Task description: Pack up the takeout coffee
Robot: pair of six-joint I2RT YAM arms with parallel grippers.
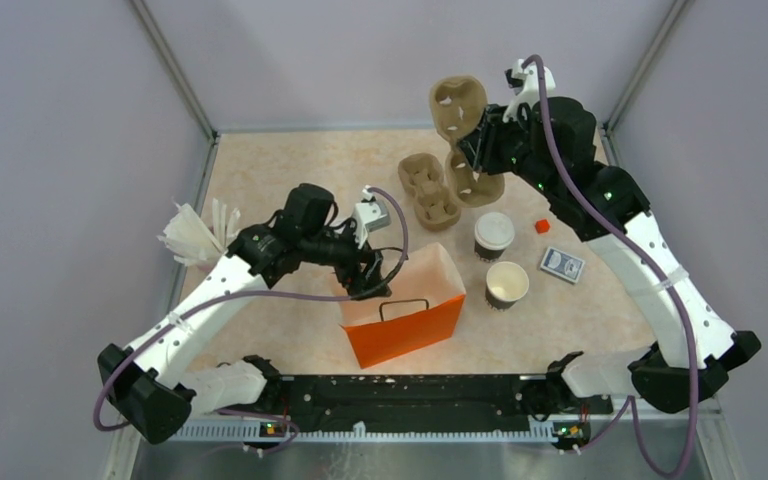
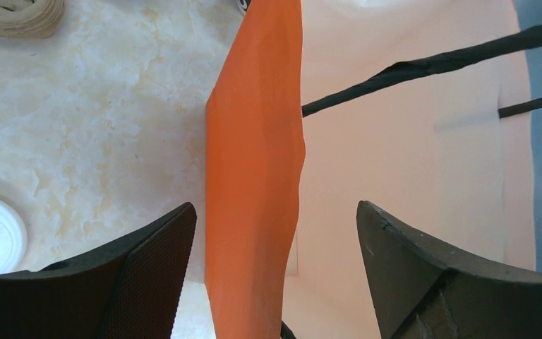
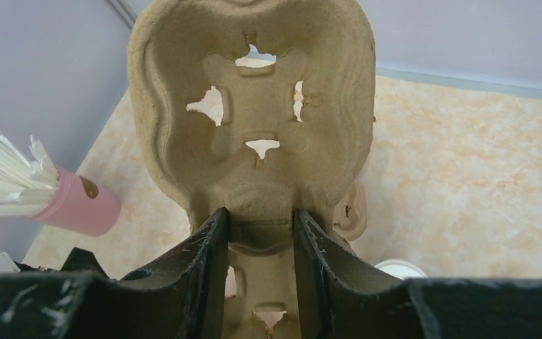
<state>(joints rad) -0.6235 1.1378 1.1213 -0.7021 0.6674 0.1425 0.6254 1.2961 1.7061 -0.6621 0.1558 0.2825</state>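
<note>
Lilac walls box in my pale marbled table (image 1: 290, 170). The orange bag (image 1: 405, 325) stands open near centre. My left gripper (image 1: 370, 283) straddles the bag's wall at its far-left corner, jaws wide, holding nothing. At far right, my right gripper (image 1: 477, 160) is clamped on a raised pulp tray (image 1: 457, 105); a second tray (image 1: 428, 190) lies beside it. The lidded takeout coffee (image 1: 493, 233) stands right of the bag, by an unlidded cup (image 1: 506, 284).

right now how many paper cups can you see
2. A lidded cup right of the orange bag, an open cup beside it, toward the near edge. The bag may hide more.
</note>
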